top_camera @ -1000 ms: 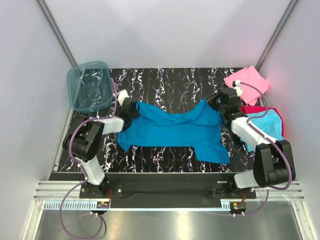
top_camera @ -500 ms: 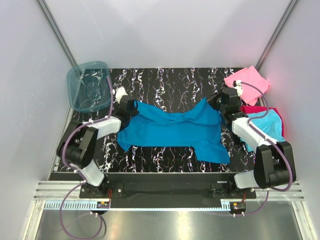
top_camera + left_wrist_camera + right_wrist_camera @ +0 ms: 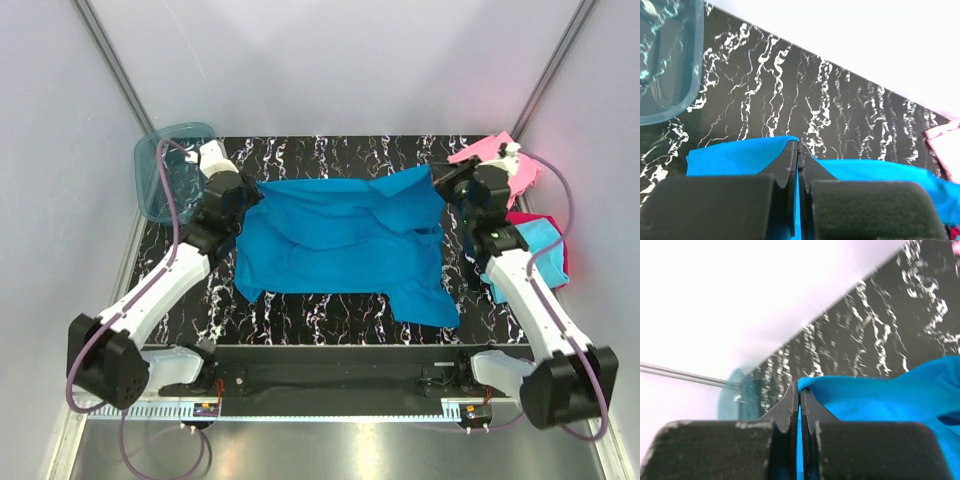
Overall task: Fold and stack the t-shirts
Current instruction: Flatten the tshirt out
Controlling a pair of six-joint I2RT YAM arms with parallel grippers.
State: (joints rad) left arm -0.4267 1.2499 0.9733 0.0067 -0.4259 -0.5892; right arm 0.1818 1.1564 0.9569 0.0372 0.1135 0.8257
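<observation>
The large teal-blue t-shirt (image 3: 340,240) lies spread across the middle of the black marbled table, its far edge held up at both corners. My left gripper (image 3: 250,193) is shut on the far left corner, and the left wrist view shows blue cloth (image 3: 735,157) pinched in the left gripper (image 3: 799,146). My right gripper (image 3: 438,181) is shut on the far right corner, and the right wrist view shows blue cloth (image 3: 880,395) clamped in the right gripper (image 3: 799,387). A folded pink t-shirt (image 3: 478,158) lies at the back right. A cyan one (image 3: 545,238) on a magenta-red one (image 3: 521,218) lie by the right edge.
A translucent blue plastic tub (image 3: 160,178) stands at the back left corner, close behind my left wrist, and it shows in both wrist views (image 3: 670,60) (image 3: 737,395). White walls close in the table (image 3: 330,310) on three sides.
Both grippers have moved mainly up, pulling the teal-blue shirt's far edge out straight. The left gripper closed on its corner.
</observation>
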